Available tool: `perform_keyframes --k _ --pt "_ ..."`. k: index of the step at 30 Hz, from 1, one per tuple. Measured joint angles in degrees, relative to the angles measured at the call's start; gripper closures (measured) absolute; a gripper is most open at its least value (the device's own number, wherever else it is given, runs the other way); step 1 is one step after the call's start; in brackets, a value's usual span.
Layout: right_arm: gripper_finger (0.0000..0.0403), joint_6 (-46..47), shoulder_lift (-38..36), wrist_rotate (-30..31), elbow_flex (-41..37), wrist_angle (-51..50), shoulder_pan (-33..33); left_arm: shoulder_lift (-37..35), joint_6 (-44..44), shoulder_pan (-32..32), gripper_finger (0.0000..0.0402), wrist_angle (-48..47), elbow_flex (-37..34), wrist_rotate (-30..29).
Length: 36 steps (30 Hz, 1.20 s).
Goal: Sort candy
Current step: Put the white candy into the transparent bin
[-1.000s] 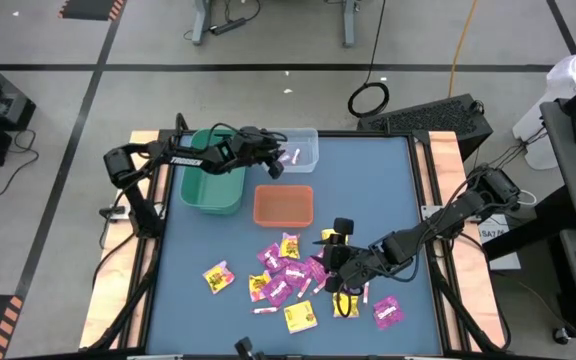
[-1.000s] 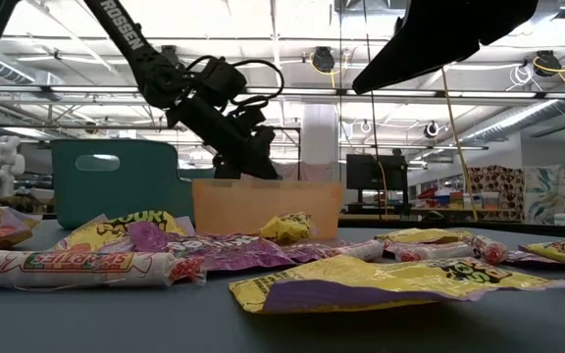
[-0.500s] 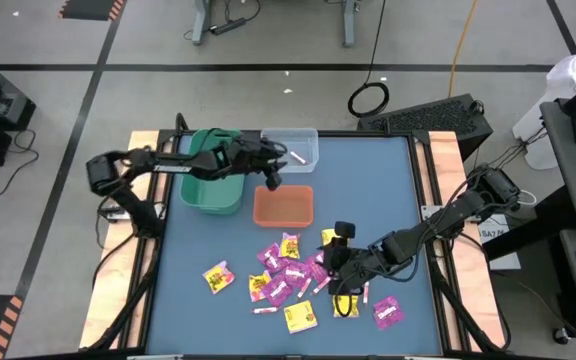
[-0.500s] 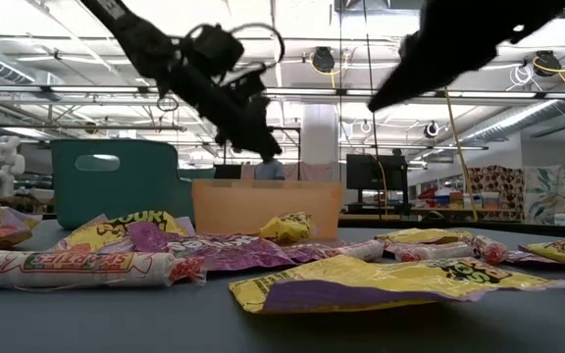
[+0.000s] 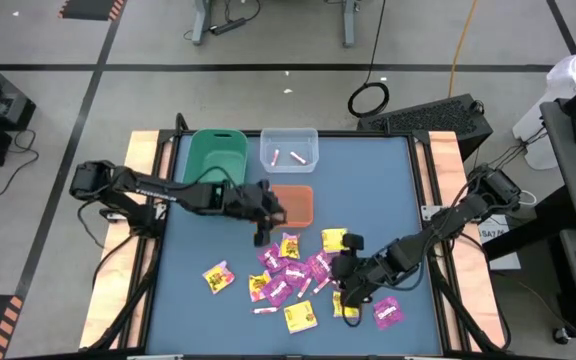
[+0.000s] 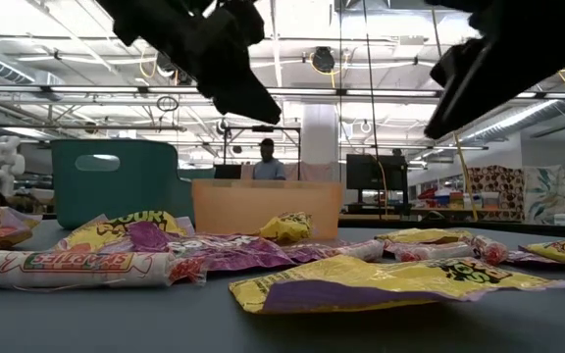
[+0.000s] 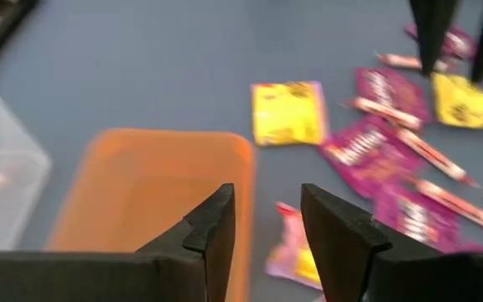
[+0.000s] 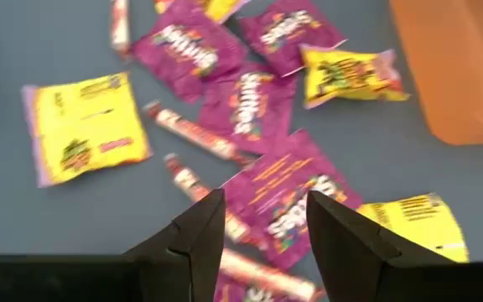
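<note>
With both grippers released and empty, the left gripper (image 5: 261, 213) should drop onto one loose packet at the candy (image 5: 298, 270) pile's 11 o'clock edge, clear of the right gripper (image 5: 345, 272) at 3 o'clock.

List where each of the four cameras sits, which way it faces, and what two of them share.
High: overhead, straight down; both arms, left gripper, right gripper.
Low: table height, level across the candy into the room; both arms overhead.
Left wrist: over the orange bin; own fingers.
Right wrist: over candy; own fingers.
Shared: both wrist views show the orange bin.
</note>
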Motion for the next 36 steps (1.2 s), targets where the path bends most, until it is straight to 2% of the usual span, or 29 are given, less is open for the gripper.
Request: perform_keyframes --k 9,15,22,28,36 --pt "0.023 -3.41 7.09 0.2 0.02 4.97 2.96 0.0 -1.46 -8.29 0.0258 0.72 0.0 -0.28" --pt "0.0233 -8.78 12.21 -1.06 0.02 9.92 2.66 0.0 -1.54 -10.31 0.0258 -0.18 0.0 -0.32" --pt "0.0246 -12.37 12.98 -3.12 0.02 10.28 0.83 0.0 -1.55 -11.15 0.0258 0.25 -0.01 -0.37" --pt "0.0254 -15.59 13.75 -9.92 0.02 10.52 -2.09 0.0 -1.62 -11.15 0.0258 0.29 -0.02 -0.61" --pt "0.0261 -18.21 16.31 -16.04 0.16 11.59 -5.82 0.0 -1.68 -11.15 0.0258 -0.11 -0.02 -0.61"
